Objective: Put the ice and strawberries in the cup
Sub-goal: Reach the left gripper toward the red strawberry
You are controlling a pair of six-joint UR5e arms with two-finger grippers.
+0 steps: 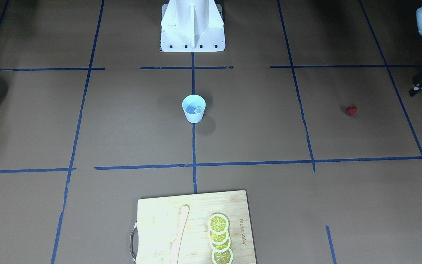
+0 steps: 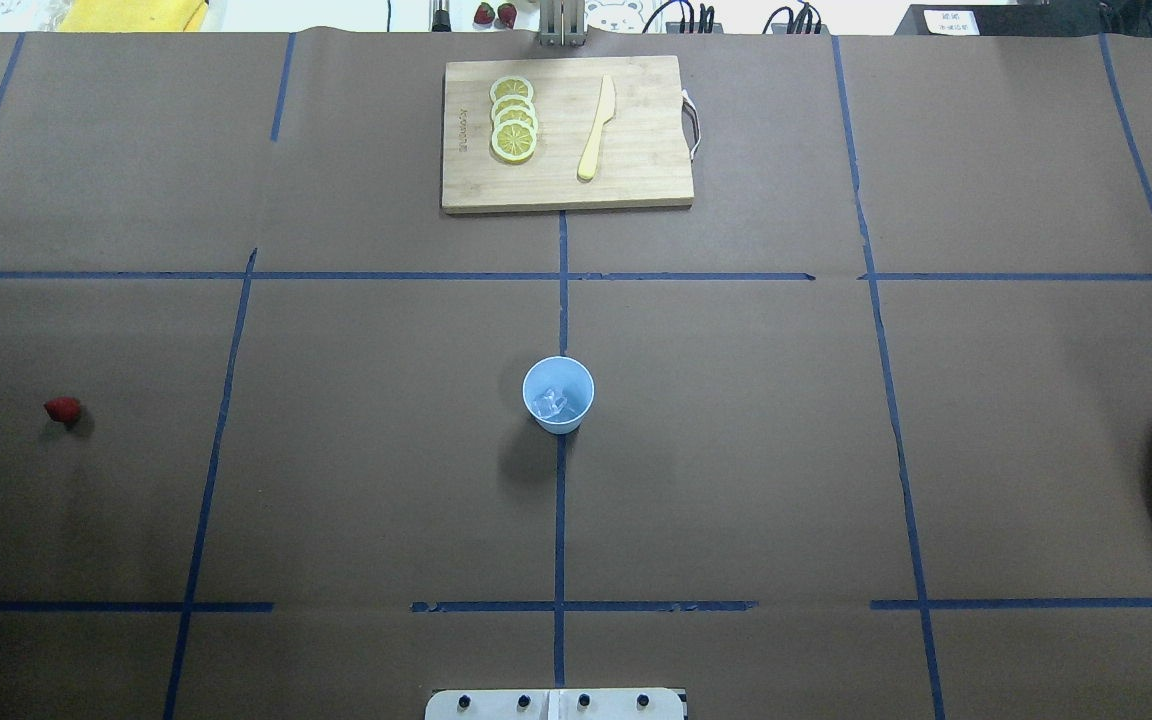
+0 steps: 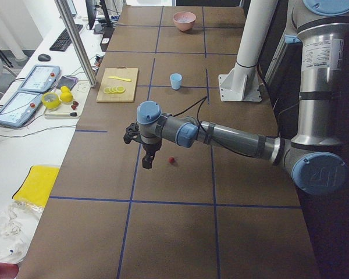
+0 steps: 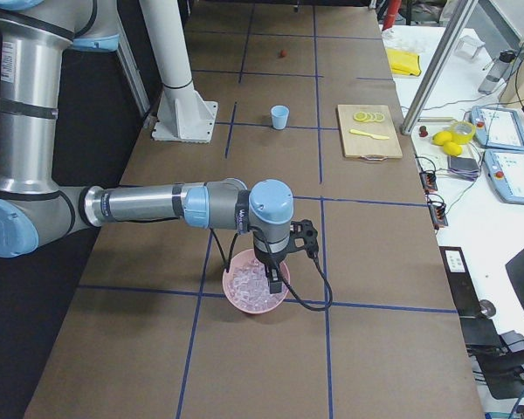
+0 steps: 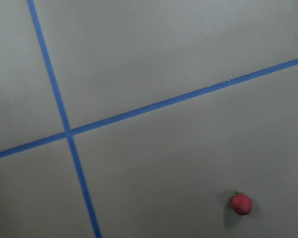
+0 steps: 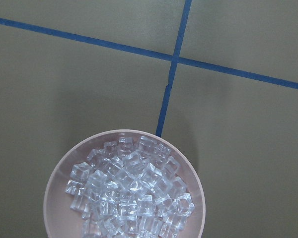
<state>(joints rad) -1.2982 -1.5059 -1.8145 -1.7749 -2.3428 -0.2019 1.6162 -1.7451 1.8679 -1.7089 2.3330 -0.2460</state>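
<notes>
The pale-blue cup point(image 2: 558, 394) stands upright at the table's middle with a few clear ice cubes point(image 2: 553, 405) in it; it also shows in the front-facing view point(image 1: 193, 108). One red strawberry point(image 2: 63, 409) lies on the table far to the robot's left, and also shows in the left wrist view point(image 5: 241, 204). My left gripper point(image 3: 146, 163) hangs above the table just beside the strawberry point(image 3: 171, 160); it is open. My right gripper point(image 4: 272, 278) hangs over a pinkish bowl point(image 4: 236, 297) full of ice cubes point(image 6: 126, 191); it is open.
A wooden cutting board point(image 2: 636, 180) with lemon slices point(image 2: 513, 118) and a pale knife point(image 2: 597, 128) lies at the far side. The white robot pedestal point(image 1: 192, 27) stands at the near side. Blue tape lines cross the brown table.
</notes>
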